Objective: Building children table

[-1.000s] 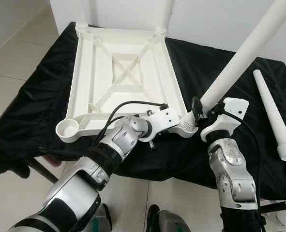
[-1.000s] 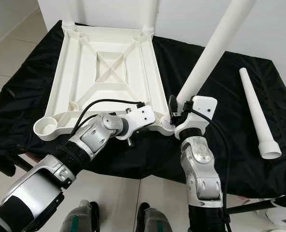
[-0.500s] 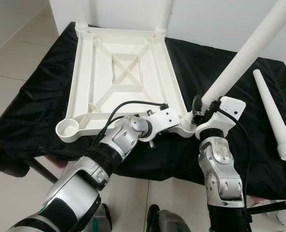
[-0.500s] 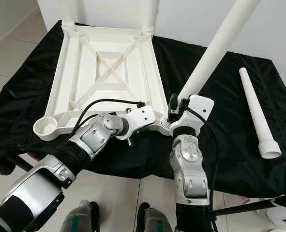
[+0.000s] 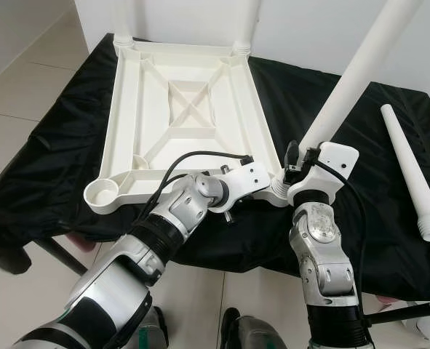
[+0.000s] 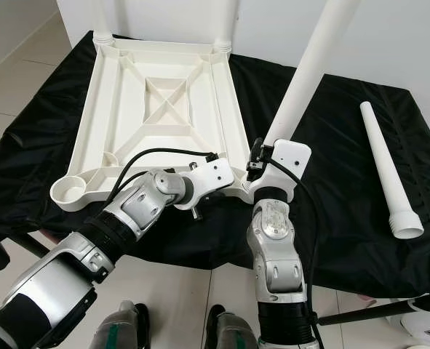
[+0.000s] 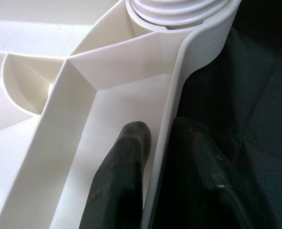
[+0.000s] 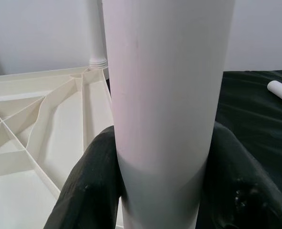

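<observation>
Item: tabletop (image 5: 185, 109), inverted on black cloth (image 5: 324, 94), two far legs fitted. Step in hand, we judged: seating the third leg (image 5: 349, 80) in the near-right socket (image 7: 179, 9). Right gripper (image 8: 160, 191) clenched the leg just above that socket; left gripper (image 7: 155, 157) pinched the tabletop rim beside it. Spare leg (image 5: 411, 171) lay right of the tabletop. Next, we judged: twist leg home.
</observation>
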`<state>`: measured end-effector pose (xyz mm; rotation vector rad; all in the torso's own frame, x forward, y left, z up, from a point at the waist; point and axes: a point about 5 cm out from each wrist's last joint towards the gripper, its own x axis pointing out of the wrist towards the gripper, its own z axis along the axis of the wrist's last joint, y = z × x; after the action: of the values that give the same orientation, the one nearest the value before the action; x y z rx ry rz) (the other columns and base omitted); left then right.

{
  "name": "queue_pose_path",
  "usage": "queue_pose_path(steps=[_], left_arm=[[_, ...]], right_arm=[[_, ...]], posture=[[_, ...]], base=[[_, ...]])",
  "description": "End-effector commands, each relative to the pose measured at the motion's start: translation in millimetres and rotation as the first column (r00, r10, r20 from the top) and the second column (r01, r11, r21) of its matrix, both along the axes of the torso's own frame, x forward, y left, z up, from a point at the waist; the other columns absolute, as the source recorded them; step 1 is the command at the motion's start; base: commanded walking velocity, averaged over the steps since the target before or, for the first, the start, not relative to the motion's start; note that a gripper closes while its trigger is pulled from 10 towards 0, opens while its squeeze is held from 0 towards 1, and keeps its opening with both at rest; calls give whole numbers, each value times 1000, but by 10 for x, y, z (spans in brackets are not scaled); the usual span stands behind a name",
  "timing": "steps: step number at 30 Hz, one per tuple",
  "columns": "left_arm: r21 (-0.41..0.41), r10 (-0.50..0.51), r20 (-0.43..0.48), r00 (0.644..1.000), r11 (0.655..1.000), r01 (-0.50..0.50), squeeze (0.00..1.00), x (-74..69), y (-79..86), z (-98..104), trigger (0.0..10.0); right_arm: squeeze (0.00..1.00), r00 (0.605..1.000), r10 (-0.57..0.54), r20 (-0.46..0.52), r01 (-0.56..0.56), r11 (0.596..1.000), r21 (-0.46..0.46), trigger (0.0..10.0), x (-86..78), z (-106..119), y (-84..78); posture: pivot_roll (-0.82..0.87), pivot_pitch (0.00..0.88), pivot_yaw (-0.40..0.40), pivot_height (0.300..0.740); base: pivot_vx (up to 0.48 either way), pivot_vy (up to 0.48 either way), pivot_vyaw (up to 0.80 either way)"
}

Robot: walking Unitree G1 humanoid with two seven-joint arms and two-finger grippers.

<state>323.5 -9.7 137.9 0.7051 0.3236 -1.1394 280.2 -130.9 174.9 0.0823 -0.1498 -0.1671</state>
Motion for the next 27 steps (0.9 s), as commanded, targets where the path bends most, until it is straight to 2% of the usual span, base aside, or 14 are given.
queue_pose_path(steps=[1,9,11,13,14,16,20,26,27], left_arm=[[-33,-91,89,992,995,94,0,-25,-186,276,10000],[-38,-83,88,993,995,87,0,-13,-179,283,10000],[-47,-81,77,994,995,85,27,-13,-184,284,10000],[-47,-81,77,994,995,85,27,-13,-184,284,10000],[-50,-82,73,994,995,86,1000,-15,-189,285,10000],[-50,-82,73,994,995,86,1000,-15,-189,285,10000],[-69,-98,48,994,992,101,1000,-35,-193,295,10000],[-97,-100,68,993,990,106,1000,-20,-186,435,10000],[-110,-102,71,992,988,109,125,-23,-187,475,10000]], right_arm=[[0,985,10,-175,-3,999,43,10000,-18,-341,88],[0,984,-4,-177,9,1000,25,10000,-53,-369,6],[0,993,21,-114,-16,999,47,10000,-49,-264,-30],[0,993,21,-114,-16,999,47,10000,-49,-264,-30],[0,996,37,-84,-33,998,54,10000,-44,-203,-33],[0,996,37,-84,-33,998,54,10000,-44,-203,-33],[0,998,63,-30,-62,997,45,10000,-15,-64,-31],[0,994,101,34,-102,994,26,10000,63,131,-43],[0,993,110,52,-112,993,23,10000,79,177,-39]], posture=[[30,92,-66,740],[19,99,-62,740],[15,99,-61,740],[15,99,-61,740],[15,99,-61,740],[15,99,-61,740],[13,94,-60,740],[15,93,-62,740],[20,88,-63,740]], base=[[0,0,0],[0,0,0],[0,0,0],[0,0,0],[0,0,0],[0,0,0],[0,0,0],[0,0,0],[0,0,0]])
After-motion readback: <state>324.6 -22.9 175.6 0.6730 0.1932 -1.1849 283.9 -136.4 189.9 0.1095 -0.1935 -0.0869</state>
